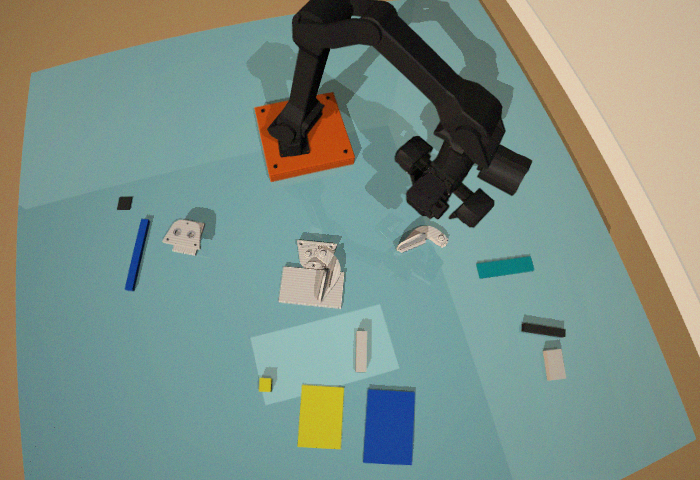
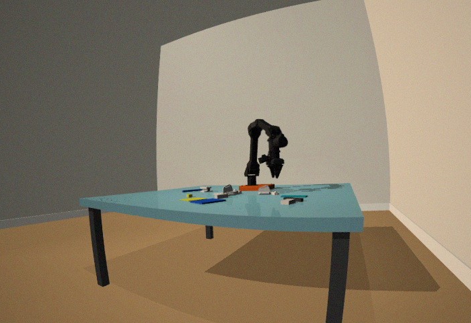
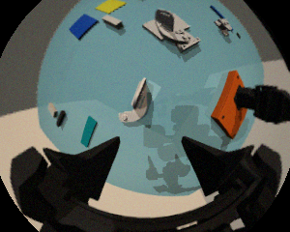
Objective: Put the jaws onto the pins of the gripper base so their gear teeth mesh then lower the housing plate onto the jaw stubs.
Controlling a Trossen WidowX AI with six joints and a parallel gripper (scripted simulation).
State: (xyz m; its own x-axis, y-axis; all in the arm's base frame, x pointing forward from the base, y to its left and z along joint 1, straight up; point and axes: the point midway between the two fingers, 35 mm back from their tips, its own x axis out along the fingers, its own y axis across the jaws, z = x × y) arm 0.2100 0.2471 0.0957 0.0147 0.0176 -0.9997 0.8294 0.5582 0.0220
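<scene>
The pale gripper base [image 1: 296,287] [image 3: 152,29] lies mid-table. One pale jaw [image 1: 334,272] [image 3: 165,22] is on its right side in the top view; the frames are too coarse to tell how it is seated. The other pale jaw [image 1: 433,233] [image 3: 141,97] lies loose on the table, right of the base. The pale housing plate [image 1: 184,233] [image 3: 223,26] lies apart on the left, with two round holes visible. My gripper [image 1: 446,215] [image 2: 275,177] [image 3: 151,140] is open and empty, well above the table near the loose jaw.
A long blue bar [image 1: 137,254] lies beside the housing plate. A teal bar [image 1: 505,266], a black bar [image 1: 543,330] and a pale block [image 1: 554,363] lie right. A yellow plate [image 1: 321,416], blue plate [image 1: 389,425], pale bar [image 1: 361,350] and yellow cube [image 1: 265,384] lie below the base.
</scene>
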